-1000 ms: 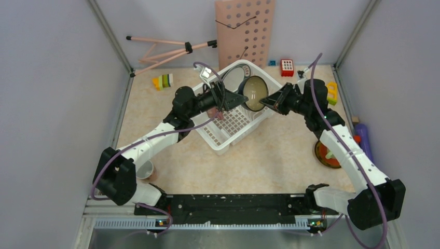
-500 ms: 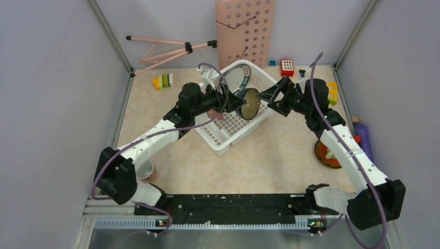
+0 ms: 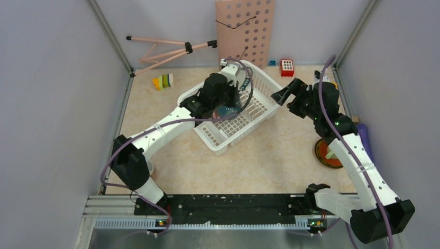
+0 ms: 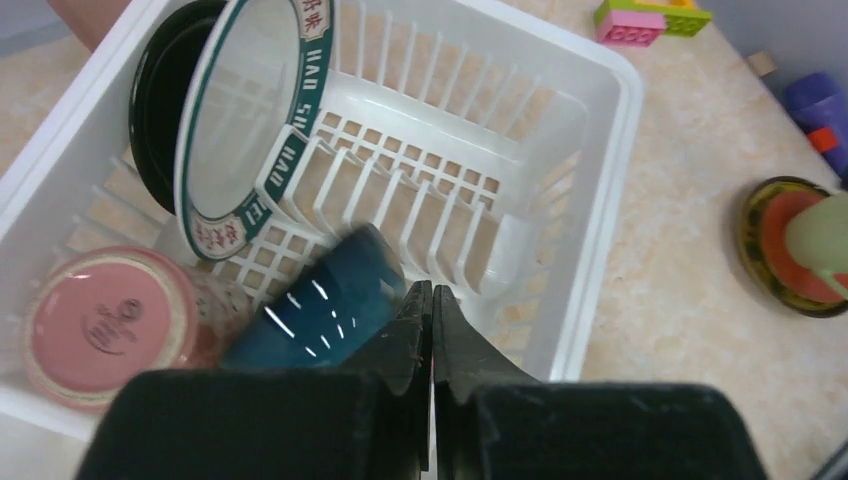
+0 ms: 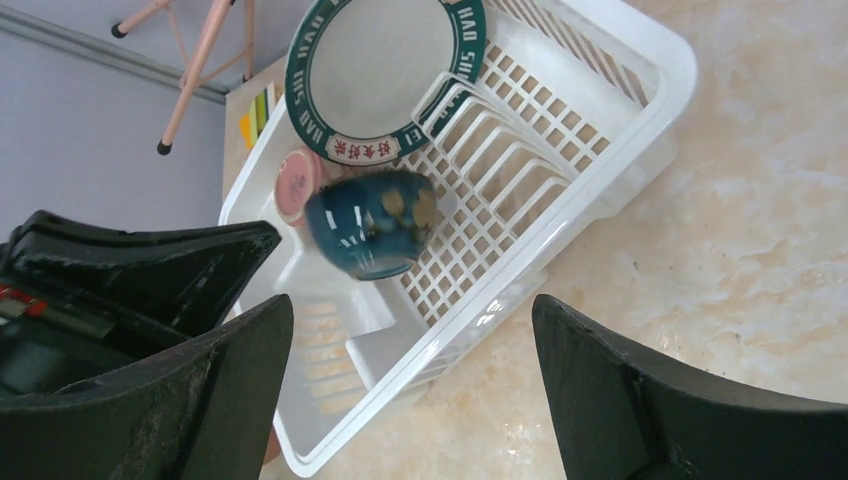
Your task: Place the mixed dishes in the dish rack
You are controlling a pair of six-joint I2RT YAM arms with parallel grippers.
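Note:
The white dish rack (image 3: 259, 106) stands mid-table. A teal-rimmed plate (image 4: 250, 110) stands upright in its dividers, with a dark dish (image 4: 150, 90) behind it. A pink cup (image 4: 105, 325) lies bottom-up on the grid floor. The blue bowl (image 4: 320, 300) lies on its side beside the cup, slightly blurred. My left gripper (image 4: 432, 300) hangs over the rack, shut with nothing in it, just right of the bowl (image 5: 375, 225). My right gripper (image 5: 412, 305) is open and empty, off the rack's right rim (image 3: 284, 92). A light green mug (image 4: 815, 240) sits on an orange plate (image 3: 326, 153) at the right.
A purple cylinder (image 4: 815, 95) lies by the right wall. Toy blocks (image 3: 287, 67) sit at the back. A pink perforated board (image 3: 245, 28) and a tripod (image 3: 166, 49) are behind the rack. Another cup (image 3: 149, 168) shows beside the left arm's lower links.
The bowl, held up between both grippers a second ago, now lies in the rack. The right gripper let go and drew back right. The left gripper moved over the rack and shut empty.

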